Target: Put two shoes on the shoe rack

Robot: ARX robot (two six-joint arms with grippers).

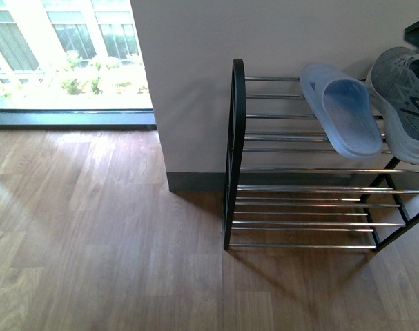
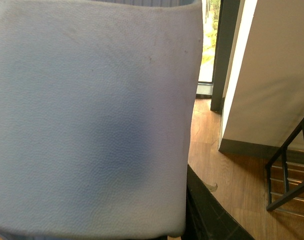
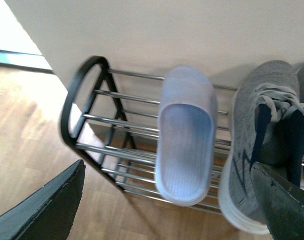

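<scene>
One slide on the rack, its mate filling the left wrist view

In the front view, a pale blue slide sandal lay across the top bars of the shoe rack at upper right, just beside a grey sneaker. The right gripper hung before them, jaws apart and empty. A second pale blue slide filled the left wrist view; whether the left jaws clamped it I could not tell. Judged best: bring it level onto the free bars left of its mate, sole spanning two bars, before letting go.
</scene>
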